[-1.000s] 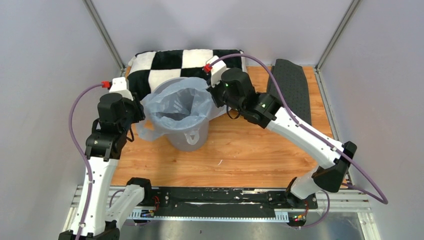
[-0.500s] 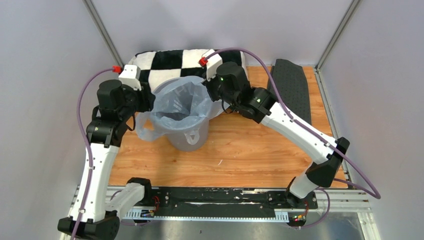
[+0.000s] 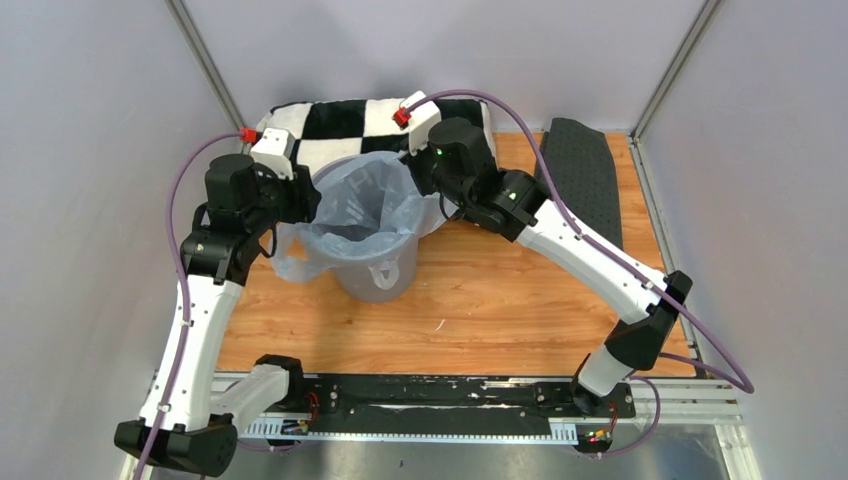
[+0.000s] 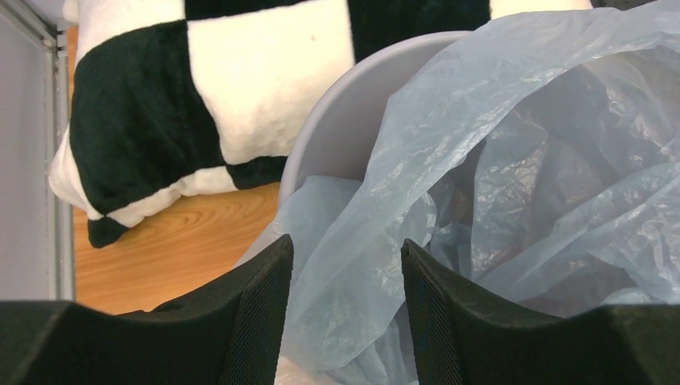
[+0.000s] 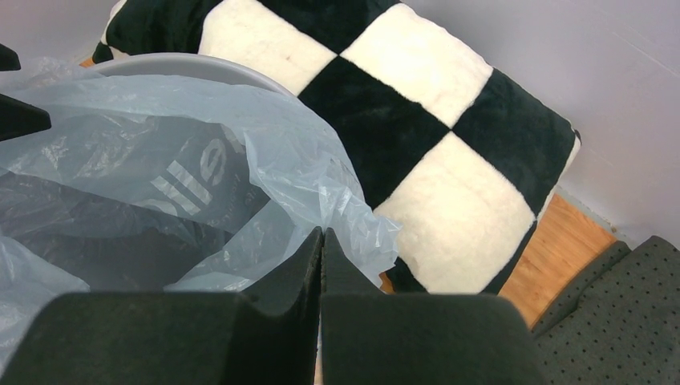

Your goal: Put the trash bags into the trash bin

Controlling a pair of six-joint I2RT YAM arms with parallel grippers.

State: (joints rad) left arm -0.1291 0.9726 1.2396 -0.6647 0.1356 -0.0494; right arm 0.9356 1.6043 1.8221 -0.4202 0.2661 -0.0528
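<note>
The pale blue-grey trash bag (image 3: 365,205) sits opened inside the grey trash bin (image 3: 375,278), its edges draped over the rim and a handle hanging down the front. My left gripper (image 3: 306,200) is at the bin's left rim. In the left wrist view it (image 4: 346,269) is open, with the bag's left edge (image 4: 377,233) lying between the two fingers, beside the bin's rim (image 4: 345,112). My right gripper (image 3: 425,185) is at the bin's far right rim. In the right wrist view it (image 5: 322,237) is shut on the bag's edge (image 5: 337,204).
A black-and-white checkered pillow (image 3: 340,125) lies right behind the bin, close to both grippers. A dark grey textured mat (image 3: 585,175) lies at the back right. The enclosure's walls and metal posts stand close on both sides.
My left arm has moved up and to the right, bringing its gripper to the bin's left rim. My right gripper has shifted slightly back and left with the bag's edge.
</note>
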